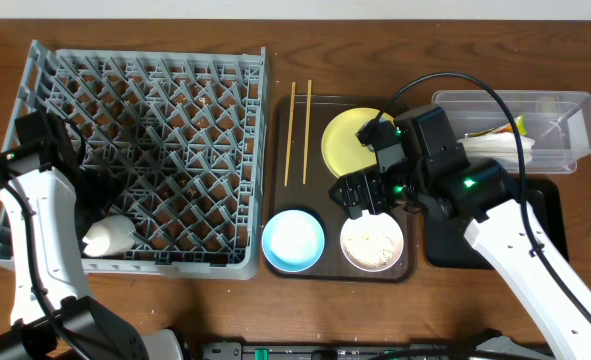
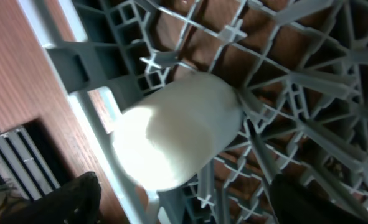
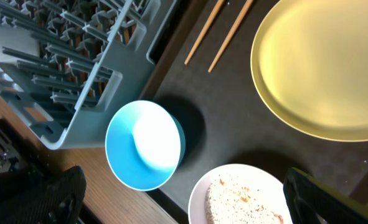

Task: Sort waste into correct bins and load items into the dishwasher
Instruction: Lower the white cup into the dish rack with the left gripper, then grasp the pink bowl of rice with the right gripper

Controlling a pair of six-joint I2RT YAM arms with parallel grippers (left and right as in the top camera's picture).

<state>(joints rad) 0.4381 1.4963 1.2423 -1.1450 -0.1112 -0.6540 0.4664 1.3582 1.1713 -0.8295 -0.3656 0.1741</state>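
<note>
A large square grey plastic dish rack (image 1: 140, 150) fills the left of the wooden table (image 1: 325, 60). It holds one thing, a white rounded cup-like vessel (image 1: 108, 236) lying on its side in the near left corner among the pegs. The left gripper (image 2: 184, 183) hovers right over that vessel, its fingers spread wide to either side and touching nothing.

Just right of the rack lies a dark brown rectangular serving tray (image 1: 315, 200). It carries five pieces:
- Two thin wooden chopsticks (image 1: 308, 130) lie side by side along its far left.
- One round yellow plate (image 1: 347, 140) sits at the far right, partly hidden by the right arm.
- One light blue bowl (image 1: 293, 240) sits at the near left, with nothing in it.
- One white bowl (image 1: 372, 243) at the near right holds whitish rice-like scraps (image 3: 240, 199).

The right gripper (image 1: 365, 190) hangs above the tray between the plate and the white bowl, fingers wide apart and empty.

There are two bins at the right. The clear rectangular plastic tub (image 1: 575, 110) at the far side contains one crumpled white paper napkin (image 1: 495, 148) and one small green-yellow wrapper (image 1: 515, 127). The shallow black rectangular tray (image 1: 545, 215) lies nearer, largely covered by the right arm.
</note>
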